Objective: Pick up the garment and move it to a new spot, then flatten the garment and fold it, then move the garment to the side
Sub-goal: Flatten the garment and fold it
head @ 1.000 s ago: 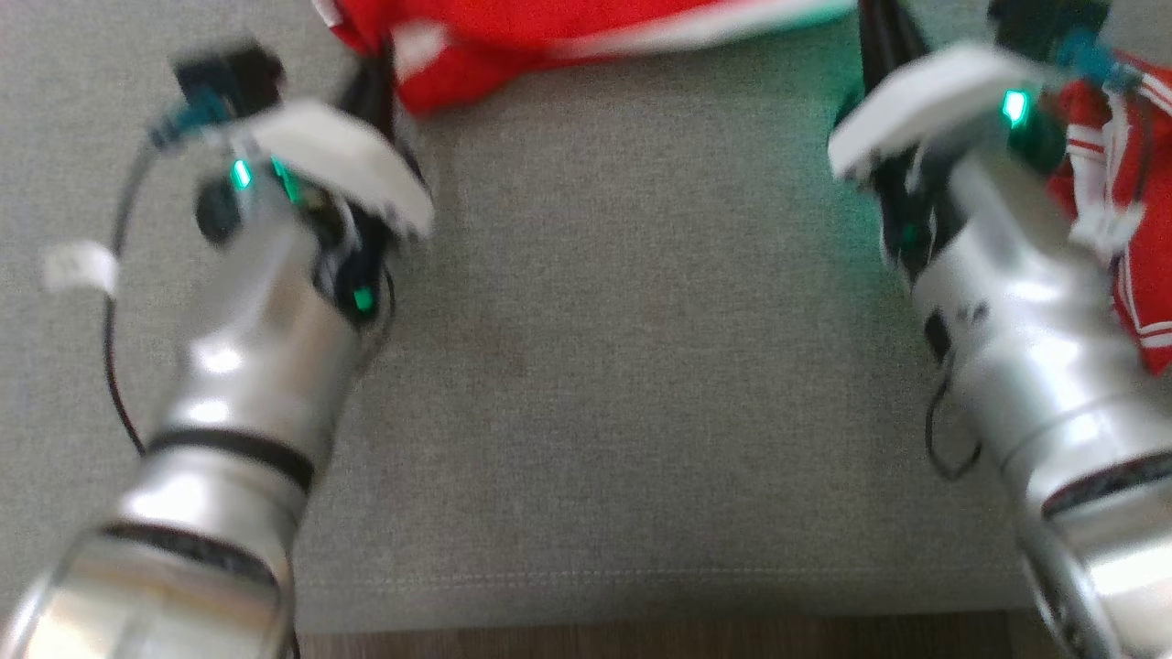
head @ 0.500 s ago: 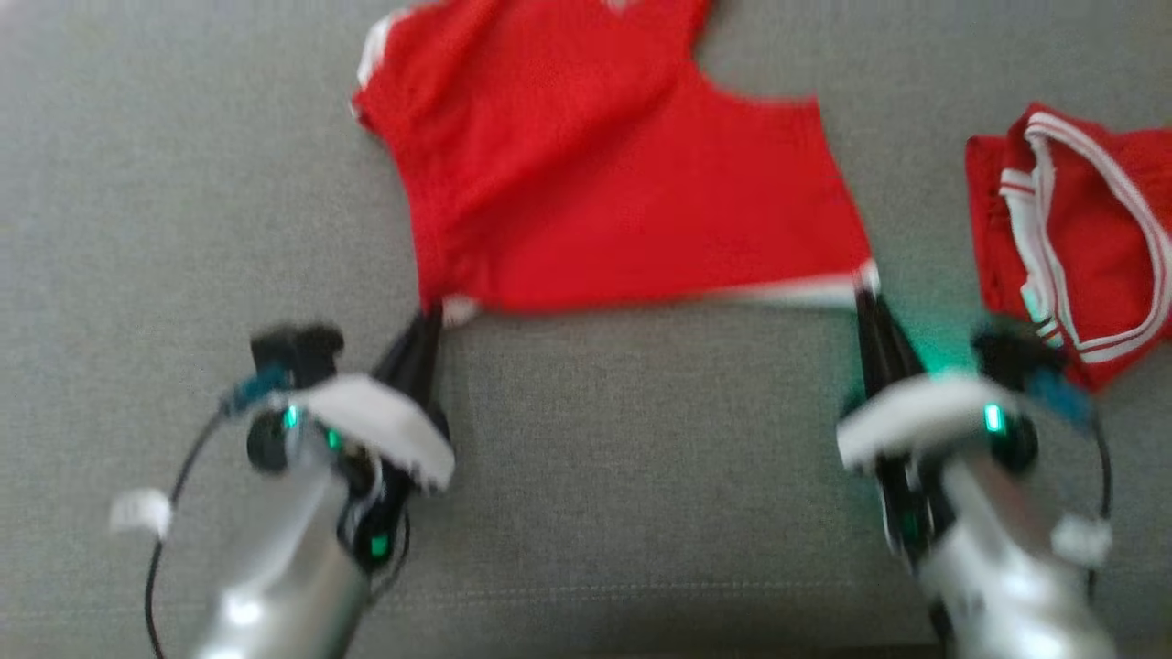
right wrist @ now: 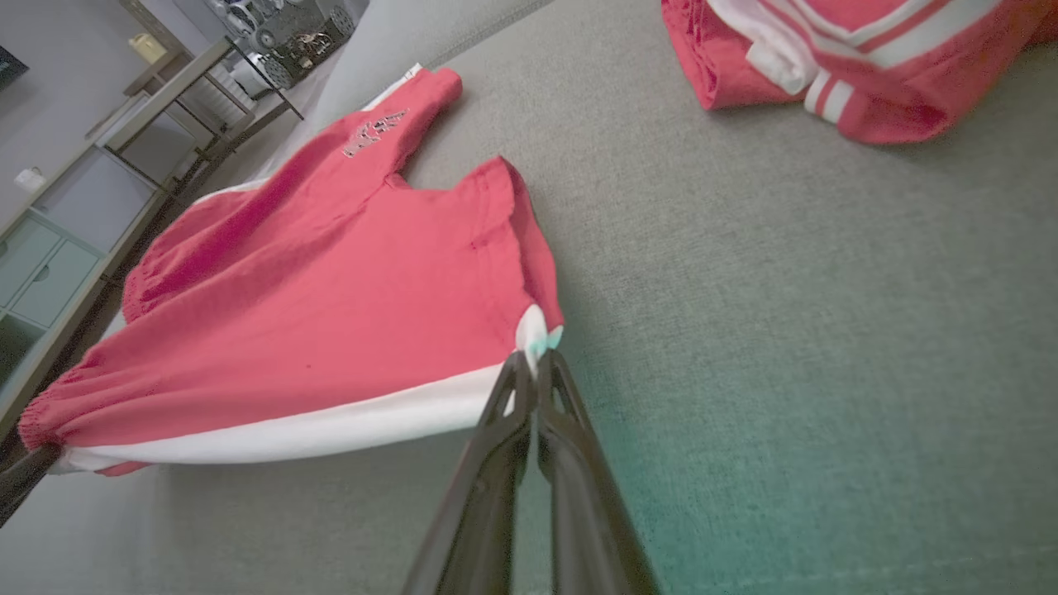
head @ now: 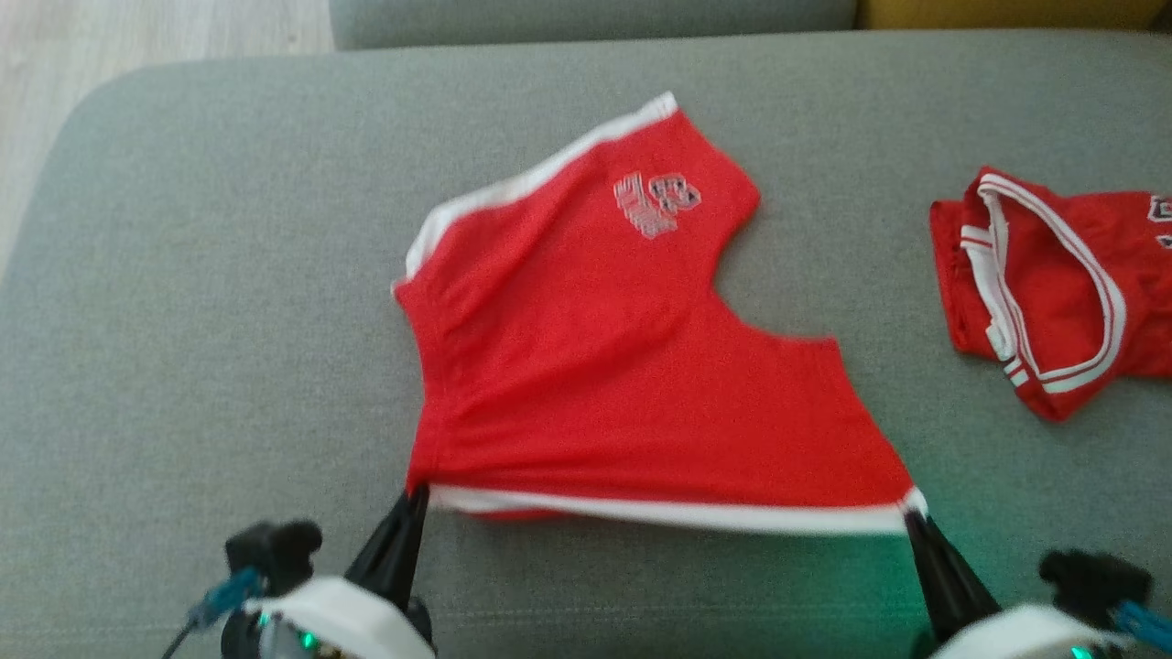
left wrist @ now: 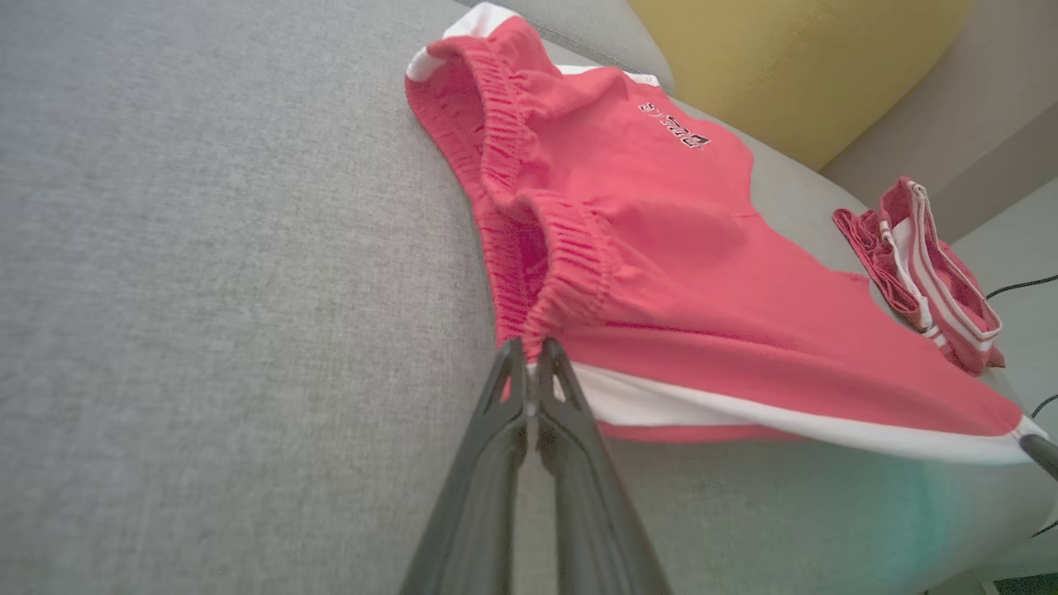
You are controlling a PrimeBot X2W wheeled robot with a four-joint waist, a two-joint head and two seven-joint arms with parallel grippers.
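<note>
The garment [head: 595, 366] is a pair of red shorts with white side stripes and a small printed logo, spread on the grey sofa seat. My left gripper [head: 417, 494] is shut on its near left corner, by the gathered waistband [left wrist: 570, 264]. My right gripper [head: 911, 514] is shut on the near right corner, at the white trim. Between the two grips the near white-striped edge [head: 678, 514] is stretched taut and lifted a little off the seat. The left wrist view has my left gripper [left wrist: 529, 355] pinching the cloth; the right wrist view has my right gripper [right wrist: 536, 364] doing the same.
A second red garment [head: 1044, 284] with white trim lies crumpled at the right of the seat [head: 211, 302]. A yellow cushion [left wrist: 793, 58] leans at the back. Pale floor [head: 137, 37] lies beyond the seat's left end, and shelving [right wrist: 99, 165] stands past the sofa.
My grippers have drawn the garment towards the seat's near edge, and the full garment came into sight. Both grippers stay shut on the near corners, the edge stretched between them.
</note>
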